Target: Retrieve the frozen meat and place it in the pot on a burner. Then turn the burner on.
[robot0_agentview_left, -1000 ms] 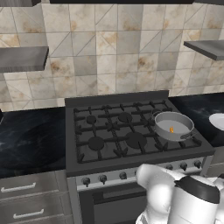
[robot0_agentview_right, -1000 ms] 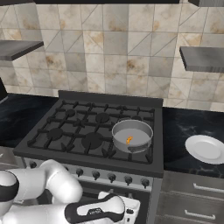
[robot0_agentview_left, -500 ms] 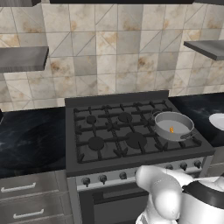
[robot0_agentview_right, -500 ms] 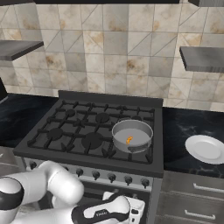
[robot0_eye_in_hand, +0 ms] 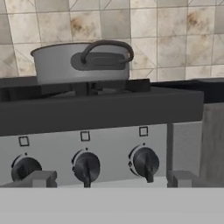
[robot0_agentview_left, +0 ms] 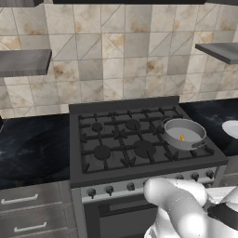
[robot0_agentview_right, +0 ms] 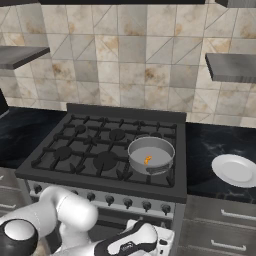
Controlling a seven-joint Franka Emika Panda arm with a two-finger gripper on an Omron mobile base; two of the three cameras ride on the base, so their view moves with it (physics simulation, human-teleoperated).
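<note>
Now the pot (robot0_eye_in_hand: 82,62) sits above the open gripper (robot0_eye_in_hand: 109,178), knobs (robot0_eye_in_hand: 145,162) between

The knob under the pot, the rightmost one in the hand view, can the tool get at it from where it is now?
Probably yes. The open tool faces the stove's front panel, with that knob just ahead and nothing between them. The pot sits above on the grate, out of the way.

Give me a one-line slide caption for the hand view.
Open gripper faces the stove's black control knobs, below the round grey metal pot on the burner grate.
</note>
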